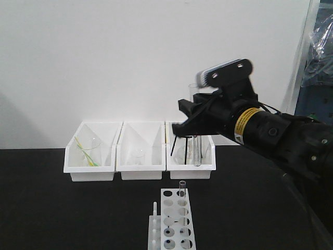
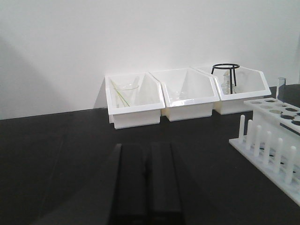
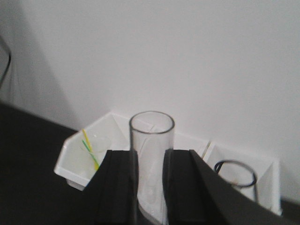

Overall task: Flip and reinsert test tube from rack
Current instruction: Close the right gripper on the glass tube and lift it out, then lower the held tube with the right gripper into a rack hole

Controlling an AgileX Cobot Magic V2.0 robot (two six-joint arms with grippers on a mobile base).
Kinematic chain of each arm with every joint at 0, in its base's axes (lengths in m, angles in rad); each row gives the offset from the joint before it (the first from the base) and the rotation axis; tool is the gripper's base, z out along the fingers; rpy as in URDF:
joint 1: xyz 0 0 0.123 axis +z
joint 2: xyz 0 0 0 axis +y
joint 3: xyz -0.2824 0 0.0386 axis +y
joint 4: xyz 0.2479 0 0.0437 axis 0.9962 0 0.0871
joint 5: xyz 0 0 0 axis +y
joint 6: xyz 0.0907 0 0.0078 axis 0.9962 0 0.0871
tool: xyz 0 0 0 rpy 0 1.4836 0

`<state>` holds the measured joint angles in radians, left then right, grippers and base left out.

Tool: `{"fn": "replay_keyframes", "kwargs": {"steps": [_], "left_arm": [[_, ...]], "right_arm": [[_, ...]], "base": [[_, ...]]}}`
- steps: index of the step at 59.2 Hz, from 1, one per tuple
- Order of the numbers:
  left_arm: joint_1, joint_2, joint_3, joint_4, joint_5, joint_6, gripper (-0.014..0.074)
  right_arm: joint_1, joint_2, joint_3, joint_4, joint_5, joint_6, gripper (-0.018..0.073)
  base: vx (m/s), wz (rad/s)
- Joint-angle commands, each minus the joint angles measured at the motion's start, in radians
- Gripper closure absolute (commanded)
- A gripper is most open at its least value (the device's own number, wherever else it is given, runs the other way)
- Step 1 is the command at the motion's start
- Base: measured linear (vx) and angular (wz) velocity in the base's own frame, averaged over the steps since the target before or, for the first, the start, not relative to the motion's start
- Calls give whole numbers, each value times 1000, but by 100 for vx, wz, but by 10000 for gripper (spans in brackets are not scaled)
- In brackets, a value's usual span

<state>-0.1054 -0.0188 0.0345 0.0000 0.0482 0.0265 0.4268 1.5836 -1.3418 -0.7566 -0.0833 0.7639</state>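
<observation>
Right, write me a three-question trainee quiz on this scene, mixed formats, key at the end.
1. True or false: the right claw is shut on the test tube, holding it with its open end up.
2. Multiple choice: how many white bins stand along the wall? A) two B) three C) four
3. Fill in: a second tube stands upright in the ___.

Key: 1 true; 2 B; 3 rack.
</observation>
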Motion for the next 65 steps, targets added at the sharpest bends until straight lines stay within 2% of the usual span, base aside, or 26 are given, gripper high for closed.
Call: {"fn": "replay_keyframes", "kwargs": {"steps": [1, 5, 9, 17, 27, 33, 65], "left_arm": [[0, -8, -6, 0, -81, -2, 602], [0, -8, -6, 0, -81, -2, 602], [0, -8, -6, 0, -81, -2, 602], [0, -8, -6, 0, -81, -2, 602], [0, -8, -6, 0, -81, -2, 602], [0, -8, -6, 0, -81, -2, 602], [0, -8, -6, 0, -81, -2, 602]], "right_arm": [[-8, -41, -35, 131, -36, 98, 570], [-7, -37, -20, 85, -75, 48, 570], [-7, -37, 22, 61, -176, -6, 570], [-7, -22, 134, 116, -345, -60, 570], [-7, 29, 256, 165, -550, -242, 570], [-7, 62, 279, 180, -635, -293, 570], [-7, 178, 279, 168, -665, -308, 570]], "base": [[0, 0], [0, 0], [0, 0], [0, 0], [0, 0], [0, 0], [0, 0]]}}
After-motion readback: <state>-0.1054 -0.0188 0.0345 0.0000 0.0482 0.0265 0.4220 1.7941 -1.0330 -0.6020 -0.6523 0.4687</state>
